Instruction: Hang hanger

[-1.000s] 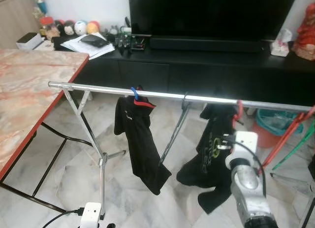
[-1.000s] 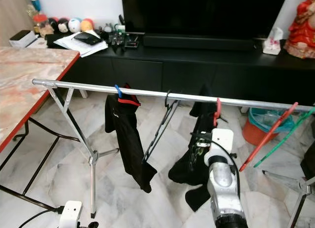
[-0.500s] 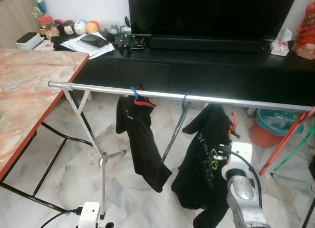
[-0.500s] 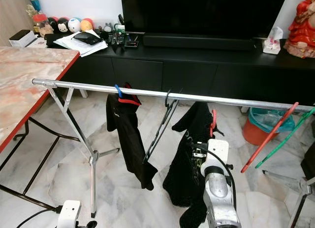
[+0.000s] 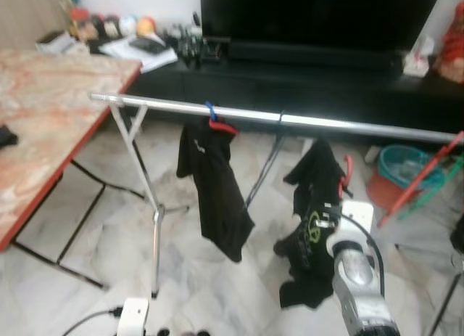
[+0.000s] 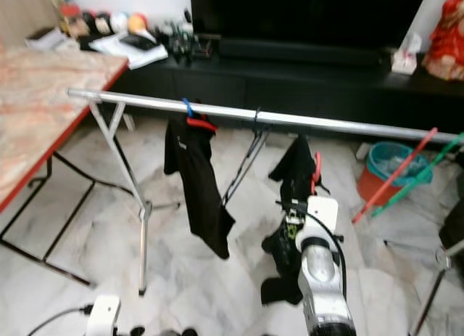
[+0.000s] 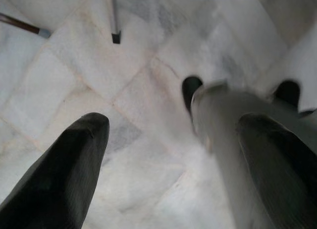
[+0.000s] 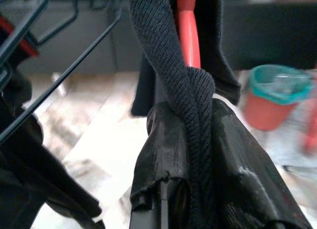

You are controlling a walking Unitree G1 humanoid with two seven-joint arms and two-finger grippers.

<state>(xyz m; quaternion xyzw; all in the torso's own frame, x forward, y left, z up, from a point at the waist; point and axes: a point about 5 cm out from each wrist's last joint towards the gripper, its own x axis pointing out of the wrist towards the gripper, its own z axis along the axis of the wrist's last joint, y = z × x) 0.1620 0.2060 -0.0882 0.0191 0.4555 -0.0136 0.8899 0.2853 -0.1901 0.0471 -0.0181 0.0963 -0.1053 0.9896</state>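
a red hanger (image 5: pixel 346 173) carrying a black garment (image 5: pixel 313 227) hangs below the silver rail (image 5: pixel 290 119) of a clothes rack, off the rail, its hook end upward and its long axis running close to vertical, tilted slightly. the right gripper (image 8: pixel 190 140) holds it from beneath: in the right wrist view its two black fingers (image 8: pixel 237 160) are pressed close together on a twisted fold of the black cloth and on the red neck of the hanger rising just behind it. the right arm (image 5: pixel 355 278) reaches up from the lower right, and the garment drapes down from the grip toward the marble floor (image 5: pixel 87 256).

on the rail to the robot's left, a black shirt (image 5: pixel 212 187) hangs from a red-and-blue hanger (image 5: pixel 215 118), and an empty black hanger (image 6: pixel 250 151) hangs between that shirt and the held garment. a red and a green hanger (image 6: pixel 402 176) lean at the rail's right end, near a teal bin (image 5: pixel 402 169). a marble-topped table (image 5: pixel 51 111) stands at left; a black tv cabinet (image 5: pixel 304 75) runs behind the rack.

the left gripper (image 7: pixel 173 140) hangs low over the floor, its fingers (image 7: pixel 74 155) spread wide apart around nothing, with the rack's leg below.
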